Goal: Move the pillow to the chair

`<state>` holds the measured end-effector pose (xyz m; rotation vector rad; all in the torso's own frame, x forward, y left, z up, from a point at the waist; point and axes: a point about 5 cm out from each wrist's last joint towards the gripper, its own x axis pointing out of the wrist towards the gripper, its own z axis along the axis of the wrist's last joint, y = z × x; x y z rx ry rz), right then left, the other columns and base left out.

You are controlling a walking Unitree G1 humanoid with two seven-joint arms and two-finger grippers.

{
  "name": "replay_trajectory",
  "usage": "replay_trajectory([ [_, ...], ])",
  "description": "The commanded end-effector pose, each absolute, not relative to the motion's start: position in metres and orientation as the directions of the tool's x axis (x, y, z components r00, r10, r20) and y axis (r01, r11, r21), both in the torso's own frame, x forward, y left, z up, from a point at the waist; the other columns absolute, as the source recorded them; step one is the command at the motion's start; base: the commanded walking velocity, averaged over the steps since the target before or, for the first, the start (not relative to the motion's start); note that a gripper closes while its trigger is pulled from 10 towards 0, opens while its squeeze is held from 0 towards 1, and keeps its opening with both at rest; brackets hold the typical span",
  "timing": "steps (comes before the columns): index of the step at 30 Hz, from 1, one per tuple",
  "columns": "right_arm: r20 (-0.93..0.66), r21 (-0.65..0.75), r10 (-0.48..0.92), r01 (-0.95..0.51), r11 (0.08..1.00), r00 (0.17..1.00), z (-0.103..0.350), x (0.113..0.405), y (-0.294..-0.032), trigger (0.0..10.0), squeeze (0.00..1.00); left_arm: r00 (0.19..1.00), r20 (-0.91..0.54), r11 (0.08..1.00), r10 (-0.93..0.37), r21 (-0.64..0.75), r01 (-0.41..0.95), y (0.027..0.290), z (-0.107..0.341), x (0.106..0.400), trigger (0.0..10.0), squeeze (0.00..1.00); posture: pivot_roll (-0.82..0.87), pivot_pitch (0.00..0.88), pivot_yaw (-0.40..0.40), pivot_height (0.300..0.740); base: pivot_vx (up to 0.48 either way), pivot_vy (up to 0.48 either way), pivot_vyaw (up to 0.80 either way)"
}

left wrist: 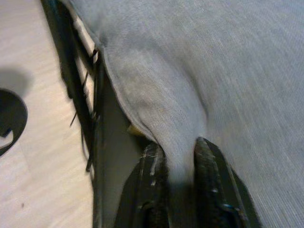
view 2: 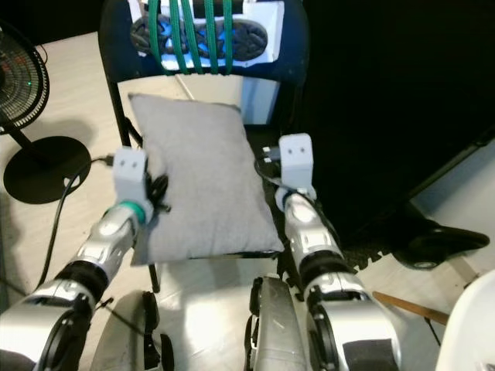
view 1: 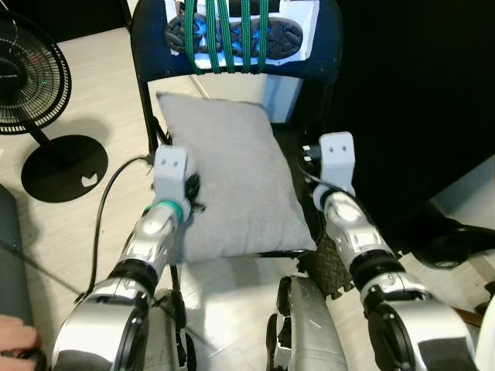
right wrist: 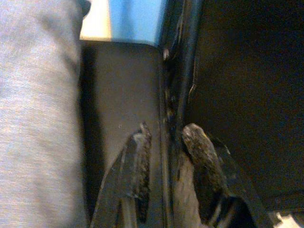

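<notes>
Grey pillow (view 1: 228, 174) lies flat on the seat of the dark chair (view 1: 144, 54), its near edge hanging a little over the seat front. Left gripper (left wrist: 181, 159) sits at the middle of the pillow's left edge, jaws pinching a fold of the grey fabric between the two black fingers (left wrist: 147, 166). Right gripper (right wrist: 164, 142) is at the chair's right side, just beside the pillow's right edge, not touching the pillow; its jaws are slightly spread either side of the black seat frame edge (right wrist: 183, 61), cannot tell if they press on it. Green cords (view 1: 224, 35) run over the chair back, with a blue and white thing behind them. Black fan (view 1: 31, 77) stands on its round base (view 1: 63, 166) on the light floor (view 1: 100, 100) to the left of the chair, a black cable (view 1: 108, 201) trailing near the left arm. A person's hand (view 1: 15, 336) shows at the bottom left corner
</notes>
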<state>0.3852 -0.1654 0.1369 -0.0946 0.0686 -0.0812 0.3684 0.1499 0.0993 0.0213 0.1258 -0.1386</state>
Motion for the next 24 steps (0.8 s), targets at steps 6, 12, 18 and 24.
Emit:
replay_trajectory([
  [6,-0.004,-0.06,-0.1,0.1,0.993,0.995,0.12,0.36,-0.173,10.0,0.0,0.976,-0.046,0.975,-0.214,0.046,0.216,0.146,0.088,0.352,10.0,0.0,-0.09,0.068,0.007,0.601,0.0,0.0,0.0],
  [12,-0.009,-0.049,-0.096,0.096,0.994,0.995,0.116,0.355,-0.173,10.0,0.0,0.982,0.024,0.982,-0.188,0.031,0.188,0.147,0.097,0.352,10.0,0.0,-0.08,0.054,0.008,0.601,0.0,0.0,0.0],
  [18,-0.046,0.022,-0.065,0.066,0.998,0.997,0.1,0.341,-0.164,10.0,0.0,0.972,0.165,0.986,-0.165,-0.004,0.168,0.138,0.119,0.347,10.0,0.0,-0.07,0.02,0.017,0.601,0.0,0.0,0.0],
  [24,-0.029,-0.129,0.052,-0.055,0.99,0.998,0.094,0.334,-0.132,10.0,0.0,0.971,0.077,0.966,-0.225,-0.116,0.233,0.117,0.104,0.339,10.0,0.0,-0.07,0.013,0.014,0.601,0.0,0.0,0.0],
])
